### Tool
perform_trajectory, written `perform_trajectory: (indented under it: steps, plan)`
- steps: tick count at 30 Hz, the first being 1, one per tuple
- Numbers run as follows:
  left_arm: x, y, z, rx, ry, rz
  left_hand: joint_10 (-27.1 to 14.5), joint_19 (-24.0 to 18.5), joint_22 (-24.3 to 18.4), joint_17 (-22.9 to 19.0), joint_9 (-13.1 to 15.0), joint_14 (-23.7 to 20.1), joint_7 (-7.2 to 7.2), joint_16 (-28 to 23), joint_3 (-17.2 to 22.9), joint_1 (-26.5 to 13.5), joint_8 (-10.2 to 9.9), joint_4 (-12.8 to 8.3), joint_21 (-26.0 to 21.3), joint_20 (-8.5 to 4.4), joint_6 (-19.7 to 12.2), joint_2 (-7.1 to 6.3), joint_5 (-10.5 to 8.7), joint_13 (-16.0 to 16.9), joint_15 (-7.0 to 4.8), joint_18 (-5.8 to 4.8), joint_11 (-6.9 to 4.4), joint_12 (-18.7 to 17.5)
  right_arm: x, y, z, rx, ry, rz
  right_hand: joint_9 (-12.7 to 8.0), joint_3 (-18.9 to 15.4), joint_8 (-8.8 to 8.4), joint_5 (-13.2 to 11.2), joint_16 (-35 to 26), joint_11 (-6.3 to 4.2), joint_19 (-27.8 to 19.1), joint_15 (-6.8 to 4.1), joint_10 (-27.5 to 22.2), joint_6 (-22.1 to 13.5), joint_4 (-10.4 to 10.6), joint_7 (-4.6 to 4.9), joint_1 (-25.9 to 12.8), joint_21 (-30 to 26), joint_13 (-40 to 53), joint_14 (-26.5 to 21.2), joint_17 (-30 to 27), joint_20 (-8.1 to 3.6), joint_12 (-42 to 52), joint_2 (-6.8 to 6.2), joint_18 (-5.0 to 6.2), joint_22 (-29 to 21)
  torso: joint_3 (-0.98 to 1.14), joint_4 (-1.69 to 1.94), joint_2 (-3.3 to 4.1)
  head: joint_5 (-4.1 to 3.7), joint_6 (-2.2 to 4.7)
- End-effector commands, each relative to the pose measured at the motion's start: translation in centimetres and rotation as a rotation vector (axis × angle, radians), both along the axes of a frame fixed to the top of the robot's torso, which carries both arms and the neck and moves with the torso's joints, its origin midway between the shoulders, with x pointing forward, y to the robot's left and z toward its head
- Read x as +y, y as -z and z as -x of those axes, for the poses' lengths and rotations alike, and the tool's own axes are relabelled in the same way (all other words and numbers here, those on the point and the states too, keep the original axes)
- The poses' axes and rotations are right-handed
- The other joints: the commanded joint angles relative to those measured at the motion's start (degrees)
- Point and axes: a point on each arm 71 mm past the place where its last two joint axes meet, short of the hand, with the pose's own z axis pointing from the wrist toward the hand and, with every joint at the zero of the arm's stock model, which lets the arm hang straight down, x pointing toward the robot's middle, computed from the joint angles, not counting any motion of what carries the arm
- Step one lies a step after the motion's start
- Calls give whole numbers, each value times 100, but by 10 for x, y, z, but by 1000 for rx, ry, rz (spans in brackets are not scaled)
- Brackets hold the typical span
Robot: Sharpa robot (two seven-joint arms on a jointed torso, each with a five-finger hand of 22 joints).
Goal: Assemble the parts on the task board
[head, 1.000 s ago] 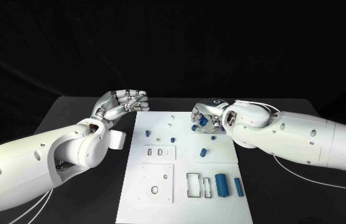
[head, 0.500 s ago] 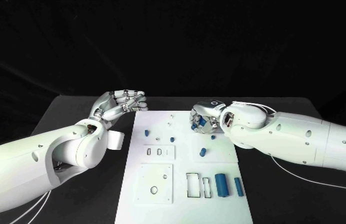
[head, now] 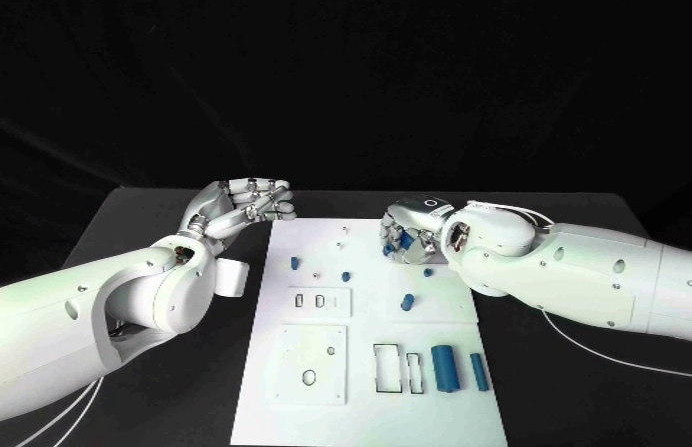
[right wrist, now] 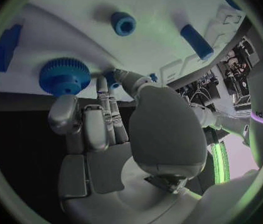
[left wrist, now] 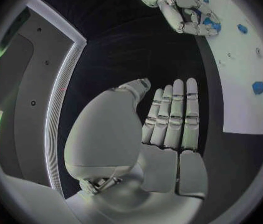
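Your right hand (head: 411, 235) sits over the far right part of the task board (head: 366, 387), fingers (right wrist: 104, 115) curled down close together around a small blue part (head: 391, 249). From the right wrist view the fingertips reach a small blue piece beside a blue gear (right wrist: 64, 75), yet you cannot tell whether that piece is truly gripped or only touched. A short blue cylinder (right wrist: 123, 23) and a longer blue peg (right wrist: 196, 40) lie farther out on the white plate.

Your left hand (head: 245, 205) is off the board, above the black table (head: 159, 217) just beside the board's far left corner — its fingers (left wrist: 175, 115) lie side by side, bent in toward the palm, and hold nothing.

On the board's near right, two blue cylinders (head: 444, 368) lie next to an outlined rectangular slot (head: 385, 367). Smaller blue pieces (head: 407, 303) are scattered across the middle, with two white raised plates (head: 313, 366) on the left half.
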Motion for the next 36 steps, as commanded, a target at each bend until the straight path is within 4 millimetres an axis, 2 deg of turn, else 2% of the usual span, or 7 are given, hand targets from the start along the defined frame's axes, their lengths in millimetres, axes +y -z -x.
perform_trajectory:
  steps: [1,8,14,19,29,36]
  plan:
    - [-2,-1,0,1,19,10,0,-35,-9,7,-7,-11,8,-34,37,-38,-20,2,-7,23,-39,1,-27,10,31,57,21,-17,-1,-7,-1,-71,27,-71,221,101,171,-42,36,-67,29,-70,132,100,-67,-63,132,45,100,194,24,-51,59,200,-90,67,-1,8,11,-3,19]
    - [-1,0,-1,4,14,7,-5,-35,-10,11,-8,-11,12,-40,46,-30,-26,-11,-6,24,-46,5,-30,10,32,59,24,-31,0,-13,1,-116,57,-127,456,201,327,-79,68,-94,13,-94,184,39,-148,-76,117,82,188,187,18,-86,59,181,-95,128,-3,0,18,6,63]
    - [0,0,-2,8,13,5,-18,-36,-12,18,-11,-10,18,-49,53,-23,-41,-30,-4,26,-67,-1,-36,10,36,60,31,-57,6,-17,1,-138,81,-153,515,222,357,-91,73,-92,3,-93,169,14,-153,-78,87,83,205,184,8,-88,43,164,-94,135,-7,5,28,2,107]
    - [-1,0,-2,9,16,5,-20,-36,-12,19,-12,-9,18,-51,53,-23,-42,-31,-4,27,-70,-1,-37,10,36,60,32,-60,15,-17,-5,-150,96,-160,549,238,368,-93,73,-86,-8,-90,147,-11,-156,-75,72,79,212,181,-4,-87,25,159,-92,133,-12,24,41,10,136]
    - [-3,0,-2,10,23,7,-23,-37,-13,21,-12,-9,19,-54,55,-23,-46,-36,-3,28,-74,-2,-41,11,38,59,34,-69,35,-17,-15,-157,96,-158,568,246,374,-94,81,-83,-12,-87,135,-25,-158,-71,64,78,217,182,6,-86,15,157,-92,133,-9,38,65,15,141]
    - [-5,-2,-2,8,28,9,-23,-37,-13,21,-12,-9,19,-54,55,-23,-46,-36,-3,28,-74,-2,-41,11,38,59,34,-69,48,-15,-18,-148,84,-155,584,253,377,-95,80,-79,-20,-85,126,-43,-159,-68,55,73,222,180,-3,-85,7,155,-90,128,-36,89,92,10,133]
